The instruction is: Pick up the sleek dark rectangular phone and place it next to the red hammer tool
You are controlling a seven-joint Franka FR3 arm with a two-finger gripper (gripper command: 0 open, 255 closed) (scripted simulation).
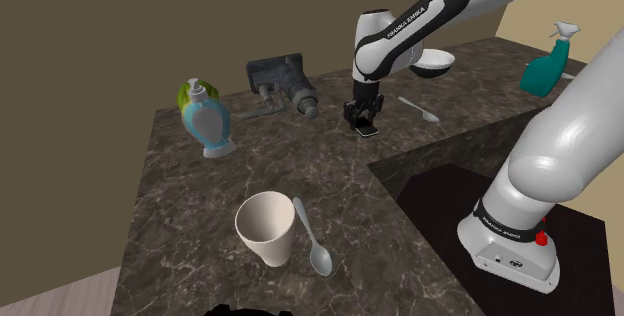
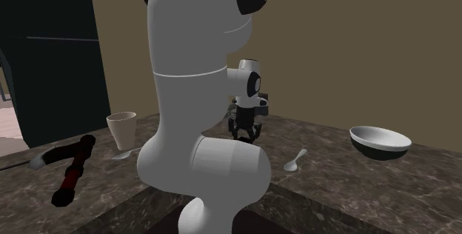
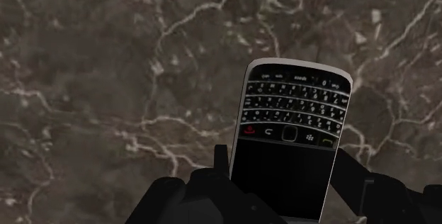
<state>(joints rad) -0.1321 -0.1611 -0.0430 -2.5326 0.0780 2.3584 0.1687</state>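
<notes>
on the dark marbled counter point(image 1: 200, 194), far side from the stand point(image 1: 515, 254): one phone point(image 3: 294, 116), black with a silver rim, small keyboard above a dark lower half. it sits lengthwise between the two black fingers point(image 3: 347, 167) of the gripper point(image 3: 283, 164), which press against its long edges and clasp it. seen from the shoulder view, the gripper point(image 1: 362, 116) points straight down with the phone point(image 1: 367, 129) at its tips, low over the counter; whether the phone touches the surface cannot be told.

second exterior view, lower left: one hammer point(image 2: 72, 167), red and black, lying flat near the counter's edge, well apart from the gripper point(image 2: 246, 131) and the phone it holds.

other items on the counter:
- cup point(image 1: 266, 228), cream, upright, near the front edge.
- grey spoon point(image 1: 313, 239), lying just beside the cup.
- soap bottle point(image 1: 205, 116), blue and green with a pump top, upright at the shoulder view's left.
- grey power tool point(image 1: 282, 82), lying at the back, between the soap bottle and the gripper.
- white spoon point(image 1: 418, 110), lying past the gripper towards the shoulder view's right.
- bowl point(image 1: 432, 62), white inside and dark outside, behind the white spoon.
- spray bottle point(image 1: 548, 64), teal, at the shoulder view's far right.
</notes>
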